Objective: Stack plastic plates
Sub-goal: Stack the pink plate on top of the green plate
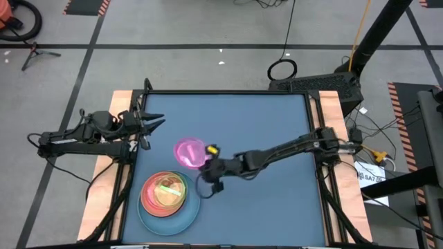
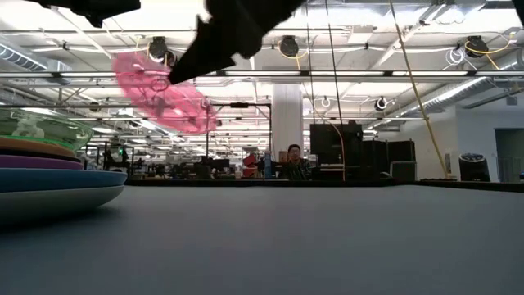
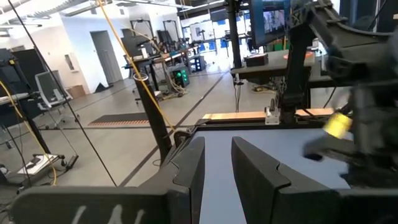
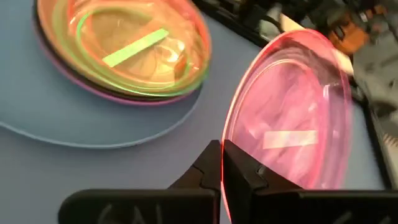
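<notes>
Blue covers the table (image 1: 277, 173), with wood strips down both sides. Grey floor lies all around it, and far behind, in the low view, a person (image 2: 294, 161) sits at a desk under bright ceiling lights.

Near the front left corner sits a stack (image 1: 168, 197) of plates. At the bottom is a big light-blue plate (image 1: 149, 220). On it lie a purple plate (image 2: 33, 161) and an orange plate (image 1: 148, 195), and on top is a small green plate (image 1: 170, 189) you can see through. It has a pale strip across its middle.

Reaching in from the right side, the right arm has its right gripper (image 1: 205, 161) close to the middle of the table, just behind the stack. Its fingers (image 4: 239, 168) pinch the rim of a small pink plate (image 1: 189, 152). In the low view the pink plate is tilted and up in the air, well above the table and higher than the stack. You can see through it too.

Over by the left edge, the left arm waits, well apart from the plates. Its left gripper (image 1: 154, 123) points in over the table. Its fingers (image 3: 191, 168) are spread a little with a gap between them, and nothing is in them.
</notes>
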